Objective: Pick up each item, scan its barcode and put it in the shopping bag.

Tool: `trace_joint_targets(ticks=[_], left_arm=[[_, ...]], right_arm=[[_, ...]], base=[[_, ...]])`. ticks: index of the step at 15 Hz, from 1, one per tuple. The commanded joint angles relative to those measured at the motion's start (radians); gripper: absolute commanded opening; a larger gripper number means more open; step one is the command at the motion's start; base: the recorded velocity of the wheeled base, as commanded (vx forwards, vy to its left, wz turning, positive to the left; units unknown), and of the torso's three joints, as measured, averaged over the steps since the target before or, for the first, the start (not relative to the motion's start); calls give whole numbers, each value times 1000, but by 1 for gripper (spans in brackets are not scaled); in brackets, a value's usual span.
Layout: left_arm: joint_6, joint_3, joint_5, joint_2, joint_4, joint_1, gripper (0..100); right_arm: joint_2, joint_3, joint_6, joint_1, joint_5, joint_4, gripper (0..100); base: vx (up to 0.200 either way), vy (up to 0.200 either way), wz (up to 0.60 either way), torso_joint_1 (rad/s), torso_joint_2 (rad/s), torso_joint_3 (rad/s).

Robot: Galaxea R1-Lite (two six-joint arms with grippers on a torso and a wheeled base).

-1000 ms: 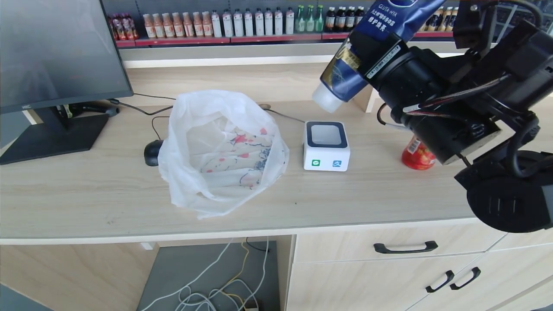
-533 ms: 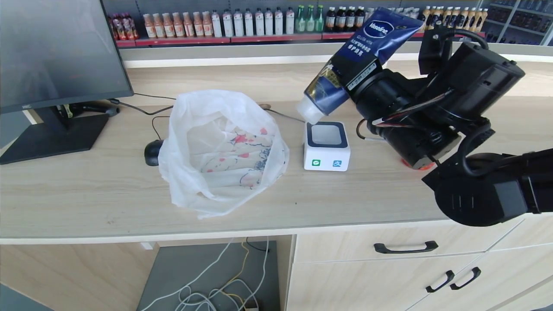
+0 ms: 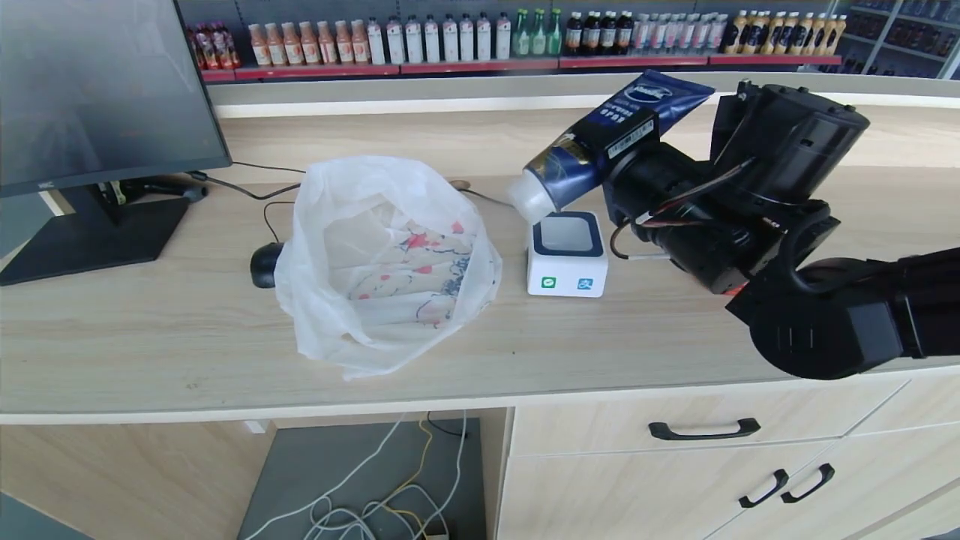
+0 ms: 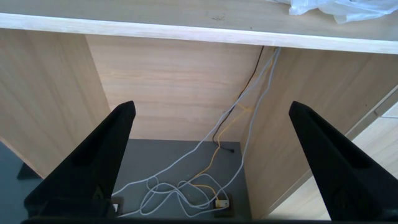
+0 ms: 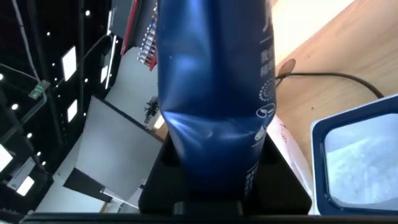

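My right gripper (image 3: 628, 144) is shut on a dark blue tube (image 3: 581, 154) with a white cap (image 3: 529, 201). The tube is tilted, with its cap pointing down and left, just above the back left edge of the white scanner box (image 3: 567, 255). In the right wrist view the tube (image 5: 211, 93) stands between the fingers, with the scanner's window (image 5: 364, 155) beside it. The white plastic shopping bag (image 3: 382, 255) stands open to the left of the scanner and holds printed packs. My left gripper (image 4: 211, 155) hangs open in front of the counter edge.
A monitor (image 3: 97, 90) on its stand fills the counter's back left. A black mouse (image 3: 262, 264) lies to the left of the bag. Bottles line the shelf (image 3: 487, 37) at the back. Drawers (image 3: 705, 430) sit under the counter on the right, and loose cables (image 4: 205, 180) lie on the floor.
The right arm has come down and to the left with the tube. The tube now lies flatter, and its cap has dropped to the scanner's back left edge.
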Motion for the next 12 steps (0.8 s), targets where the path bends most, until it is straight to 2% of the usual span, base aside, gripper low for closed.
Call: trace_joint_targets(ticks=[1, 3, 12], left_arm=[[0, 0, 1, 0, 0, 0, 100], [0, 0, 1, 0, 0, 0, 100], [0, 0, 1, 0, 0, 0, 100]], right_arm=[[24, -14, 20, -36, 0, 10, 0], [60, -38, 81, -78, 0, 13, 0], [99, -52, 136, -76, 0, 46, 0]], base=[[0, 0, 0, 0, 0, 0], [0, 0, 0, 0, 0, 0], [0, 0, 0, 0, 0, 0]])
